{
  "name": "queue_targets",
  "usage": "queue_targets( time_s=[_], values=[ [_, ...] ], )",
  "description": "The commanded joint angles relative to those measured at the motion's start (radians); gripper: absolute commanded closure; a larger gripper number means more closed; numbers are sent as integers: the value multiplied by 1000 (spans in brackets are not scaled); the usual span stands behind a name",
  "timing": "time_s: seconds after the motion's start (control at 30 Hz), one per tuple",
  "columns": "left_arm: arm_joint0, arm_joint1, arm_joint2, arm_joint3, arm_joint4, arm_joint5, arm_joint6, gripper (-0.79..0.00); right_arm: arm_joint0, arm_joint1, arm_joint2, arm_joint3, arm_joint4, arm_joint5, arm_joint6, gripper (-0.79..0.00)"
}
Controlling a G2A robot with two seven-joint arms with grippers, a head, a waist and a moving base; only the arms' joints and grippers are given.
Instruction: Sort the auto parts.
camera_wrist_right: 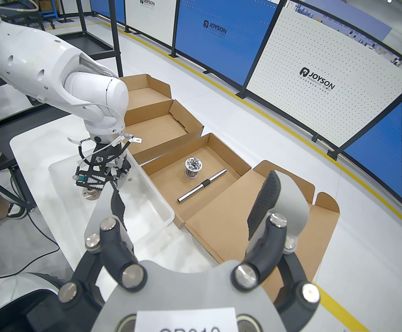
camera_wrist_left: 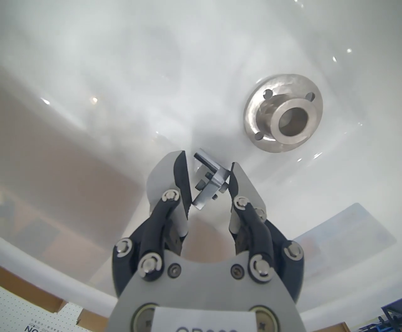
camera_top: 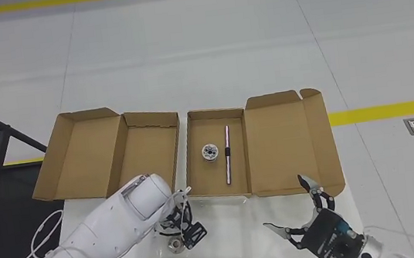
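The small bracket sits between the jaws of my left gripper, just below centre of the left wrist view. Its long axis runs slantwise across the gap, lower end against one pad and upper end against the other. The jaws look clamped on it, though I judge that from contact alone. Up and to the right of it, near but apart, the flanged hub lies flange-down on the floor of the white tray. I'd say the left arm is the one to carry the bracket. The right gripper hangs at the lower right of the top view, jaws wide apart with nothing between them, well away from the tray's parts. Above the tray in that view are the open cardboard boxes. The middle box holds a steel rod and a round toothed part, and the left box is beside it.
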Motion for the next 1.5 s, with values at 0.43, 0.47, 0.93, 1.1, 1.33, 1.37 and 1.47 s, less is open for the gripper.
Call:
queue_targets(
  time_s=[0.43,0.47,0.93,1.1,1.33,1.37,1.47],
  values=[
    [-4,37,0,-58,38,0,40,-308,0,0,0,0,0,0,0,-785],
    [-5,39,0,-61,47,0,39,-320,0,0,0,0,0,0,0,-785],
    [19,27,0,-45,99,0,-17,-305,0,0,0,0,0,0,0,-785],
    [15,15,0,-42,81,0,-3,-280,0,0,0,0,0,0,0,-785],
    [7,8,0,-39,53,0,-3,-249,0,0,0,0,0,0,0,-785],
    [9,8,0,-34,56,0,-5,-249,0,0,0,0,0,0,0,-785],
    [11,8,0,-22,61,0,-11,-265,0,0,0,0,0,0,0,-785]
  ],
)
